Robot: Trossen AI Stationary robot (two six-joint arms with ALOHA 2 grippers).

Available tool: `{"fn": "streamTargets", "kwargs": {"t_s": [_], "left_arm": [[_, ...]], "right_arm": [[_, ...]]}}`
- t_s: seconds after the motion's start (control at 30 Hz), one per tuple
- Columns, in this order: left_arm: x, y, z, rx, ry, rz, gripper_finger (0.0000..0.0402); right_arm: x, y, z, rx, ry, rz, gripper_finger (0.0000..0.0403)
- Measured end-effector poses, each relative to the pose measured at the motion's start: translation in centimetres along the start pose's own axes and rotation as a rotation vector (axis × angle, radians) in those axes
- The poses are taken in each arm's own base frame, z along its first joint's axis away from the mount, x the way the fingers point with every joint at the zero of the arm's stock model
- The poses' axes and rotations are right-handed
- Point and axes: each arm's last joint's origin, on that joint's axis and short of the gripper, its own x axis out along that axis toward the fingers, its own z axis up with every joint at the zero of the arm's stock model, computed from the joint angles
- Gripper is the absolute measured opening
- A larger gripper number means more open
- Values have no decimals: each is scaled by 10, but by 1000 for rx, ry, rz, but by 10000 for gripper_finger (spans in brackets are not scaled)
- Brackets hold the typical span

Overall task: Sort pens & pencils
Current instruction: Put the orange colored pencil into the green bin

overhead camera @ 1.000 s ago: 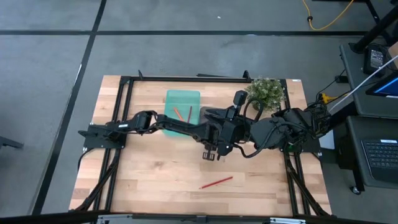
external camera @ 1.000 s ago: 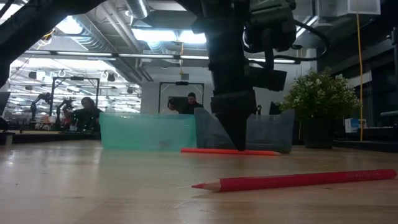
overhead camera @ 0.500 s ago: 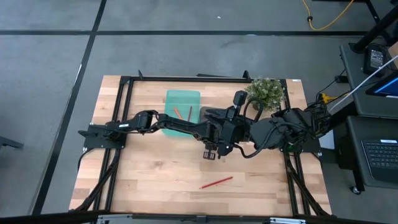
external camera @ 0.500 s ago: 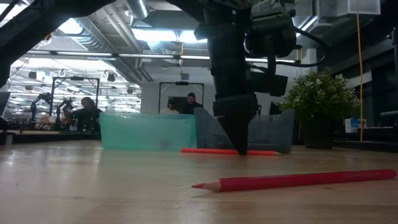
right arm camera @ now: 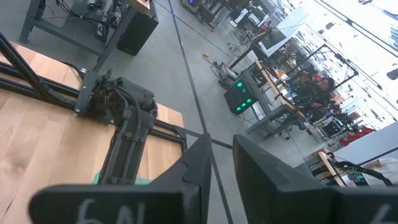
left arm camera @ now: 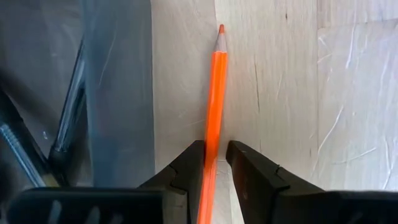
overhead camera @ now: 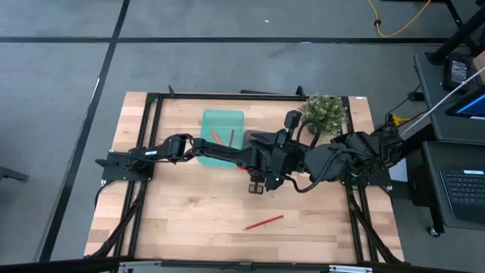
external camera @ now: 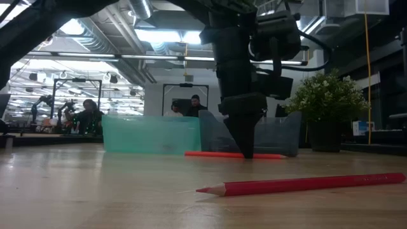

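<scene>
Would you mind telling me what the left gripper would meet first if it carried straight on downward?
The left gripper straddles the orange pencil, so it would probably meet the table first, with the pencil between its fingers.

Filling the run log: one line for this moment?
left hand: astride orange pencil beside grey tray | right hand: raised, empty | red pencil: on table

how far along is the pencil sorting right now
Done: one orange pencil and one dark pencil lie in the teal tray. In hand: the left gripper straddles an orange pencil on the table beside the grey tray, not lifted. Left: the red pencil lying near the front edge. The right gripper points away, holding nothing.
</scene>
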Motion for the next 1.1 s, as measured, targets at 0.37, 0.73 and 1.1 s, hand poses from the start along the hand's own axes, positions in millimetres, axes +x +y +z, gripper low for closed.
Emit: {"fn": "streamTargets", "kwargs": {"t_s": [0.37, 0.73, 1.1], "left_arm": [[-2, -23, -1, -35, 16, -36, 82], [-4, -49, -3, -41, 23, -85, 82], [-5, -53, -5, -27, 42, -97, 53]], "right_arm": [[0, 0, 0, 6, -1, 0, 69], [0, 0, 0, 6, -1, -1, 69], [0, 0, 0, 9, -1, 0, 69]]}}
